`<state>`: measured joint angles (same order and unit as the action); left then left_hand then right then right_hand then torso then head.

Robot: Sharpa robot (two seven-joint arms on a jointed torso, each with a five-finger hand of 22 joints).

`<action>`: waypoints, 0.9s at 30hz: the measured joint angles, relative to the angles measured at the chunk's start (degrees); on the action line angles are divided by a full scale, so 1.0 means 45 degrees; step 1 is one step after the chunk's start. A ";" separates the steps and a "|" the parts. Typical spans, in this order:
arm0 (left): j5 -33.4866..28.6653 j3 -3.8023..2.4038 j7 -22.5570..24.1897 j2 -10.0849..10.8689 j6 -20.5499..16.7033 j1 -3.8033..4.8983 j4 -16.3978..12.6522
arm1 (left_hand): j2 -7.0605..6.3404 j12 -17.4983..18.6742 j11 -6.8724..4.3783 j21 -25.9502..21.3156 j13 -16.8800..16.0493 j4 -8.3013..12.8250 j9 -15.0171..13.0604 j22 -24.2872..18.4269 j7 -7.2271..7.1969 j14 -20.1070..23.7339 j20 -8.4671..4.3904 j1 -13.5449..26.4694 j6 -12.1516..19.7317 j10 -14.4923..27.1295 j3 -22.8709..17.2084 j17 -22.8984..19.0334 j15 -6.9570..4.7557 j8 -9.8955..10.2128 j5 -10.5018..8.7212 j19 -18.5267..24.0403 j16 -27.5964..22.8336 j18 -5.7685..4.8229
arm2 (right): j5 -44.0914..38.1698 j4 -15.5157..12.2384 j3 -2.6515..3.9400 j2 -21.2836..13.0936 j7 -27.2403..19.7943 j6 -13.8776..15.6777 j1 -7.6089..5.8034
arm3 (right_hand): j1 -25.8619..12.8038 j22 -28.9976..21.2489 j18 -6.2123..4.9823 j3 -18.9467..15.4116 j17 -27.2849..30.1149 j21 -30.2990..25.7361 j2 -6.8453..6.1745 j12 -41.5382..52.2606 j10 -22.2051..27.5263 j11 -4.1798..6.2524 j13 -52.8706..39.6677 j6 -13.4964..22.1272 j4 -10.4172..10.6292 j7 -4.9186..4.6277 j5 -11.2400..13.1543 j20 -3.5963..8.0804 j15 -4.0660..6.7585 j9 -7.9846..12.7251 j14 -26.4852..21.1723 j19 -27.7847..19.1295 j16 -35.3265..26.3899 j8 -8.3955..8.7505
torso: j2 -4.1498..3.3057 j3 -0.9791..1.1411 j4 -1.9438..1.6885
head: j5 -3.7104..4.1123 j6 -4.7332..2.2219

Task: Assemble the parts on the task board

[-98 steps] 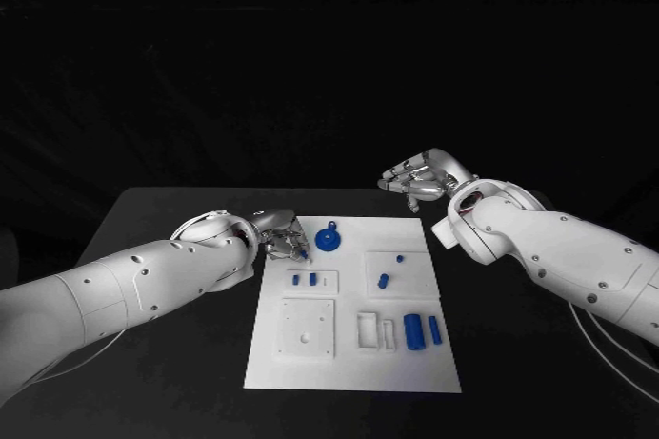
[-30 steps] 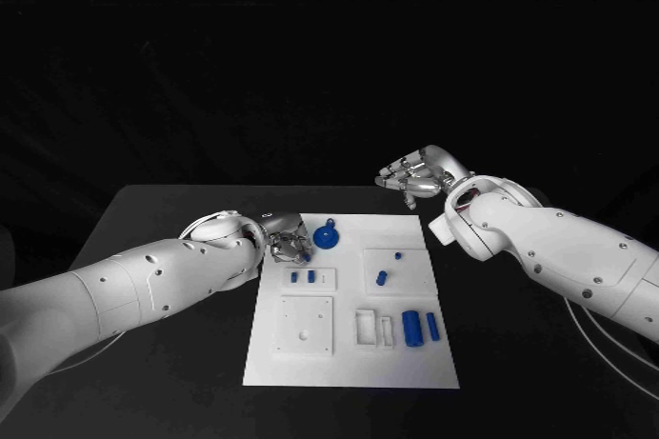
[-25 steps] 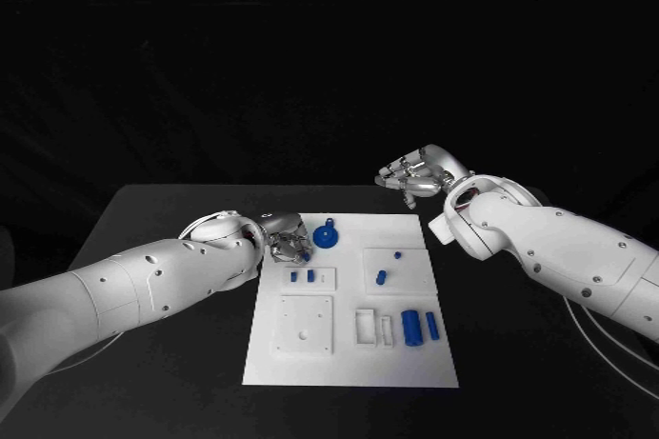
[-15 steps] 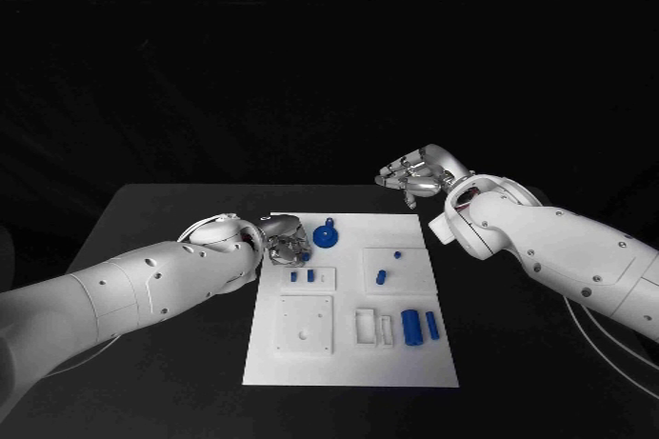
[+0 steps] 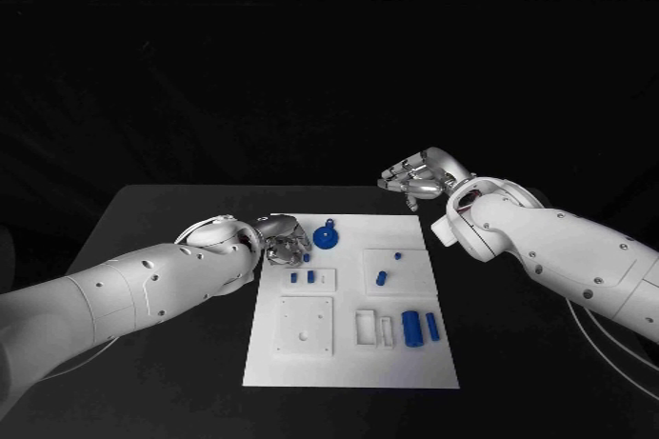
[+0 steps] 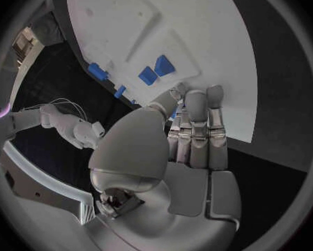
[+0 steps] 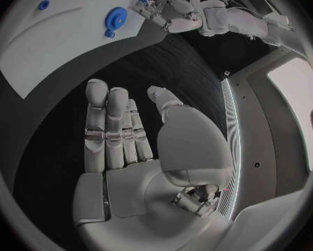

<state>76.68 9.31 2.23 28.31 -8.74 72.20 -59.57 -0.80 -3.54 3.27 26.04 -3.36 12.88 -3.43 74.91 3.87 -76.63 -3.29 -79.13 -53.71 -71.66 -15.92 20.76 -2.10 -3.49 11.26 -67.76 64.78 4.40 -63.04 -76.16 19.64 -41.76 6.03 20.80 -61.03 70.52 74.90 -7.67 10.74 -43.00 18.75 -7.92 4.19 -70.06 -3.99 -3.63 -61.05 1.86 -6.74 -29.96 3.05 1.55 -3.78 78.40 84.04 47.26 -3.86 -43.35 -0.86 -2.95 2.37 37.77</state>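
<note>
From the head view I see the white board point(image 5: 351, 296) on the black desk point(image 5: 165, 229). My left robot hand point(image 5: 285, 241) sits at the board's far left corner, with a round blue gear point(image 5: 327, 236) just beside its fingers. I cannot tell from here if it holds anything. Small blue pegs point(image 5: 310, 277) lie near that hand, toward me. Two long blue bars point(image 5: 422, 327) lie well apart from it, at the near right. My right robot hand point(image 5: 420, 180) hangs above the desk past the board's far right corner, touching nothing.

In the left wrist view, the left robot hand point(image 6: 191, 134) has its fingers held bent and close together, tips over the board's edge point(image 6: 198, 33). Two blue pegs point(image 6: 155, 70) lie just past the fingertips. I see nothing in its grip.

In the right wrist view, the right robot hand point(image 7: 121, 134) is half curled and empty, fingers bent, thumb apart. The gear point(image 7: 116, 18) lies well beyond its fingertips, on the board point(image 7: 52, 44).
</note>
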 measured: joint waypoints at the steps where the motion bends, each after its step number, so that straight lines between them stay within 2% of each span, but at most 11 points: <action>1: -0.0001 0.0000 -0.0003 0.0018 -0.0024 0.0000 0.0005 | -0.0052 0.0000 0.0036 0.0000 0.0000 0.0025 0.0000 0.0000 0.0000 0.0038 0.0026 0.0041 0.0000 0.0057 -0.0025 0.0000 0.0038 0.0000 0.0000 0.0026 0.0000 0.0027 | -0.0001 0.0015 0.0000 -0.0004 0.0003 -0.0024 0.0008 | 0.0039 0.0000 -0.0003 0.0075 -0.0002 0.0043 -0.0040 0.0000 0.0033 -0.0001 0.0000 0.0000 -0.0076 0.0000 0.0000 0.0000 0.0000 0.0000 0.0000 0.0000 0.0000 0.0000 | 0.0000 0.0000 0.0001 | -0.0001 -0.0002; 3: -0.0006 -0.0005 -0.0005 0.0061 -0.0077 -0.0001 0.0016 | -0.0131 0.0000 0.0084 0.0000 -0.0001 0.0006 0.0000 0.0000 0.0000 0.0047 0.0047 0.0003 0.0000 0.0275 -0.0086 -0.0015 0.0047 0.0000 0.0000 0.0045 0.0000 0.0121 | -0.0031 0.0046 0.0004 -0.0019 0.0009 -0.0093 0.0035 | 0.0161 0.0000 -0.0009 0.0298 -0.0019 0.0219 -0.0090 -0.0051 0.0034 0.0000 0.0001 0.0000 -0.0298 0.0000 0.0009 0.0000 0.0038 0.0000 0.0097 0.0000 0.0080 0.0000 | 0.0000 0.0000 0.0001 | -0.0001 -0.0009; 5: -0.0024 -0.0022 -0.0005 0.0133 -0.0155 -0.0001 0.0019 | -0.0143 0.0000 0.0163 0.0000 0.0000 0.0037 0.0000 0.0000 0.0071 0.0120 0.0093 0.0013 -0.0070 0.0437 -0.0161 -0.0034 0.0119 0.0000 0.0000 0.0092 0.0000 0.0209 | -0.0153 0.0091 0.0005 -0.0043 0.0018 -0.0211 0.0094 | 0.0442 0.0000 -0.0036 0.0751 -0.0060 0.0528 -0.0065 -0.0051 0.0034 0.0000 0.0017 -0.0004 -0.0729 -0.0004 0.0371 0.0000 0.0039 0.0000 0.0184 0.0000 0.0116 0.0000 | 0.0000 0.0000 0.0001 | 0.0009 -0.0020; 8: -0.0151 -0.0092 0.0013 0.0287 -0.0280 -0.0005 0.0008 | -0.0209 0.0000 0.0271 0.0000 0.0000 0.0085 -0.0012 -0.0001 0.0402 0.0528 0.0207 -0.0054 -0.0840 0.0626 -0.0400 -0.0223 0.0196 0.0000 -0.0051 0.0261 -0.0430 0.0212 | -0.0498 0.0148 0.0005 -0.0084 0.0037 -0.0485 0.0208 | 0.0488 0.0000 -0.0037 0.1862 -0.0100 0.0955 -0.0118 -0.0050 0.0030 0.0003 0.0017 -0.0225 -0.1293 -0.0029 0.0835 0.0000 0.0112 0.0002 0.0261 0.0000 0.0163 0.0021 | 0.0000 0.0005 0.0002 | 0.0082 -0.0065; 10: -0.0491 -0.0214 0.0052 0.0436 -0.0359 -0.0006 0.0003 | -0.0209 0.0000 0.0256 -0.0025 0.0000 0.0085 -0.0056 -0.0001 0.0653 0.0967 0.0242 -0.0054 -0.1463 0.0546 -0.0480 -0.0467 0.0220 -0.0132 -0.0050 0.0630 -0.0999 0.0213 | -0.0878 0.0180 0.0003 -0.0118 0.0059 -0.0752 0.0296 | 0.0488 0.0000 -0.0038 0.2386 -0.0110 0.1121 -0.0119 -0.0050 -0.0029 0.0061 0.0017 -0.0385 -0.1600 -0.0008 0.1144 0.0000 0.0128 0.0002 0.0278 0.0000 0.0163 0.0021 | 0.0000 0.0005 0.0002 | 0.0140 -0.0085; 13: -0.1461 -0.0419 0.0176 0.0686 -0.0469 0.0001 0.0014 | -0.0209 0.0000 0.0167 -0.0369 0.0000 -0.0009 -0.0067 -0.0001 0.0708 0.1434 0.0239 -0.0054 -0.1938 0.0135 -0.0299 -0.0767 0.0198 -0.0212 -0.0051 0.1159 -0.1731 0.0215 | -0.1548 0.0214 -0.0002 -0.0155 0.0129 -0.1154 0.0407 | 0.0484 0.0000 -0.0038 0.2790 -0.0126 0.1260 -0.0123 -0.0050 -0.0088 0.0120 0.0016 -0.0539 -0.1912 0.0070 0.1480 0.0000 0.0128 0.0002 0.0278 0.0000 0.0163 0.0021 | 0.0000 0.0018 0.0002 | 0.0209 -0.0121; 17: -0.3640 -0.0682 0.0658 0.1183 -0.0597 0.0047 -0.0089 | -0.0209 0.0000 0.0345 -0.1303 0.0000 -0.0060 -0.0067 -0.0175 0.0782 0.2157 0.0417 -0.0055 -0.1904 0.0509 -0.0150 -0.1554 0.0425 -0.0136 -0.0050 0.1975 -0.3581 0.0218 | -0.2800 0.0232 -0.0023 -0.0220 0.0352 -0.1728 0.0522 | 0.0299 0.0000 -0.0037 0.3159 -0.0126 0.1381 -0.0308 -0.0099 -0.0107 0.0139 0.0016 -0.0623 -0.2068 0.0063 0.1977 0.0000 0.0087 0.0001 0.0319 0.0000 0.0163 0.0021 | 0.0006 0.0027 0.0001 | 0.0338 -0.0145; 20: -0.5427 -0.0846 0.1117 0.1635 -0.0597 0.0124 -0.0440 | -0.0161 0.0000 0.0505 -0.1917 0.0000 -0.0060 -0.0066 -0.0552 0.0914 0.2325 0.0589 0.0034 -0.1732 0.1001 -0.0150 -0.2099 0.0593 -0.0137 -0.0051 0.2241 -0.4867 0.0181 | -0.3747 0.0222 -0.0120 -0.0308 0.0586 -0.2070 0.0563 | 0.0248 0.0000 -0.0036 0.3224 -0.0125 0.1382 -0.0358 -0.0099 -0.0107 0.0139 0.0016 -0.0623 -0.2101 0.0063 0.2193 0.0000 0.0088 0.0002 0.0319 0.0000 0.0163 0.0021 | 0.0007 0.0021 -0.0006 | 0.0420 -0.0181; 22: -0.6453 -0.0919 0.1378 0.1906 -0.0580 0.0184 -0.0745 | -0.0215 0.0000 0.0676 -0.2560 0.0000 -0.0090 -0.0055 -0.0979 0.0962 0.2759 0.0781 0.0166 -0.1497 0.1484 -0.0120 -0.2566 0.0845 -0.0136 -0.0050 0.2745 -0.5990 -0.0091 | -0.4290 0.0180 -0.0190 -0.0366 0.0744 -0.2254 0.0603 | 0.0201 0.0000 -0.0035 0.3224 -0.0125 0.1382 -0.0405 -0.0099 -0.0092 0.0123 0.0016 -0.0623 -0.2101 0.0063 0.2281 0.0000 0.0088 0.0001 0.0319 0.0000 0.0163 0.0021 | 0.0007 0.0020 -0.0013 | 0.0428 -0.0206; 23: -0.6794 -0.0939 0.1465 0.1994 -0.0574 0.0205 -0.0848 | -0.0186 -0.0001 0.0723 -0.2780 0.0000 -0.0120 -0.0055 -0.1160 0.0979 0.2822 0.0872 0.0203 -0.1420 0.1624 -0.0090 -0.2723 0.0908 -0.0137 -0.0050 0.2830 -0.6371 -0.0093 | -0.4460 0.0161 -0.0208 -0.0380 0.0800 -0.2315 0.0622 | 0.0189 0.0000 -0.0035 0.3224 -0.0125 0.1382 -0.0417 -0.0099 -0.0054 0.0085 0.0016 -0.0623 -0.2101 0.0063 0.2335 0.0000 0.0088 0.0001 0.0319 0.0000 0.0163 0.0021 | 0.0007 0.0017 -0.0012 | 0.0427 -0.0215; 27: -0.8847 -0.1014 0.1951 0.2496 -0.0529 0.0296 -0.1530 | -0.0024 0.0000 0.0977 -0.4256 0.0001 -0.0409 -0.0056 -0.2708 0.1108 0.2415 0.1284 0.0365 -0.1013 0.2291 0.0163 -0.3669 0.1298 -0.0137 -0.0204 0.2862 -0.9166 -0.0093 | -0.5524 -0.0086 -0.0305 -0.0478 0.1174 -0.2660 0.0819 | 0.0392 -0.0001 -0.0051 0.3137 -0.0080 0.0707 -0.0696 -0.0099 0.0567 -0.0113 0.0015 -0.0010 -0.2135 -0.0027 0.3359 0.0000 0.0012 0.0009 0.0324 0.0000 0.0160 0.0020 | 0.0012 0.0012 -0.0021 | 0.0378 -0.0256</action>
<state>36.87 4.75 11.00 39.54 -11.12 73.53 -66.46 -0.91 -3.54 7.66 6.89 -3.35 11.04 -3.68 62.72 8.86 -65.76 2.49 -77.48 -58.27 -61.35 -15.18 4.25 3.74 -4.10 10.34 -54.88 23.53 3.98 -87.89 -76.54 18.27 -43.91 11.32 8.83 -57.34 72.29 74.90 -7.90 24.85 -43.36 21.93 -11.05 3.75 -67.51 -4.50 -3.56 -61.09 -7.75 -6.86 -14.84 3.05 1.61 -3.74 79.86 84.04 47.98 -3.77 -43.30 -0.80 -3.04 4.08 36.61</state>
